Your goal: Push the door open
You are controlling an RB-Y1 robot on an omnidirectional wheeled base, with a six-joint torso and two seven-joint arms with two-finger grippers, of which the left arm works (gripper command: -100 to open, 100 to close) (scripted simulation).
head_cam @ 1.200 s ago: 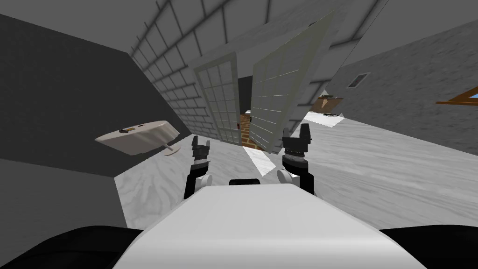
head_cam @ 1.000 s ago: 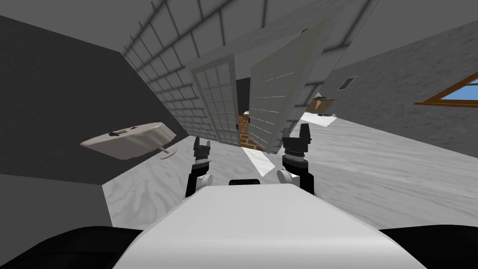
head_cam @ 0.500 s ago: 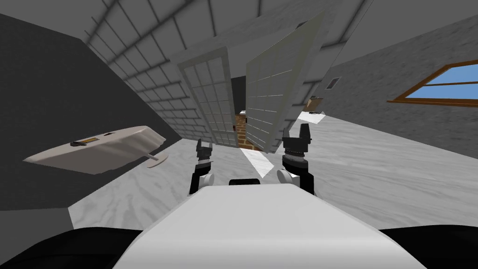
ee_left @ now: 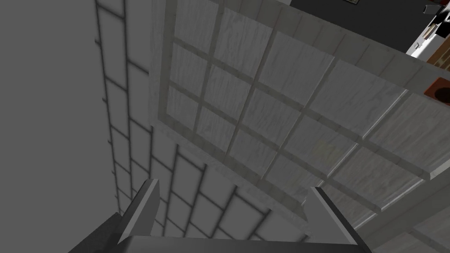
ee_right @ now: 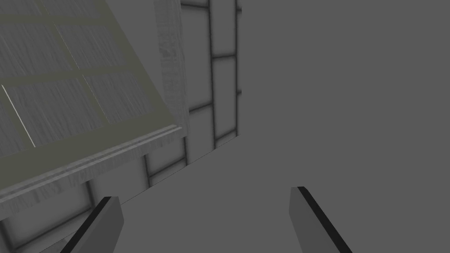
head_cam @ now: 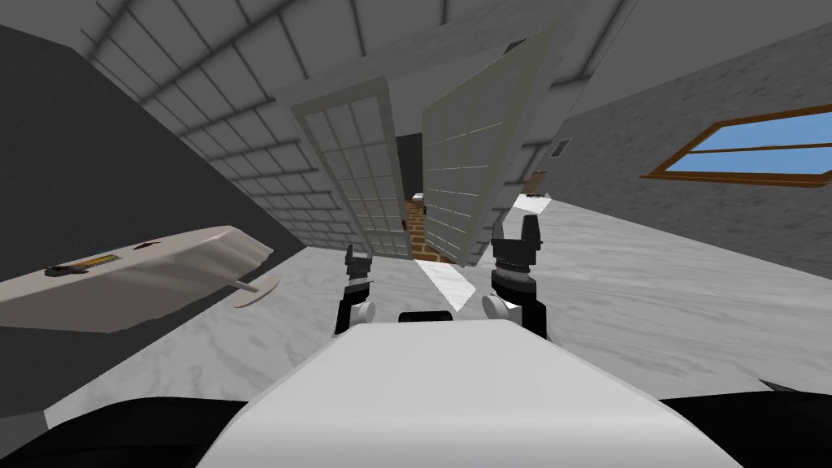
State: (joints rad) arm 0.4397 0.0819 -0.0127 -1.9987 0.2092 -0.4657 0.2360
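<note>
**Facing a double door with one leaf ajar, nothing touched yet**

Pushing has not begun, as far as I can judge: neither gripper is in contact with the door (head_cam: 410, 154). The left gripper (head_cam: 358, 258) and the right gripper (head_cam: 515, 229) are held up short of the door. Each has its two fingers spread apart with nothing between them. The left one points at the left leaf (ee_left: 281, 110). The right one points past the upper corner of the right leaf (ee_right: 66, 88), toward the plain grey ceiling.

The door is a pair of pale grey-white leaves, each split into a grid of square panes by lighter bars. The left leaf lies flat in its frame and looks shut. A small reddish fitting (ee_left: 437, 90) with a dark hole sits at its edge by the gap. The right leaf stands swung out of the frame's plane, with an olive tint along its edge. That leaves a narrow gap between the leaves, and through it shows a strip of brick floor (head_cam: 416, 218).

Nearly everything is left, by my reading: get up to the door, lay a gripper on a leaf and press until the gap widens. A bench (head_cam: 146, 276) with a pale top stands well to the left of the door.
</note>
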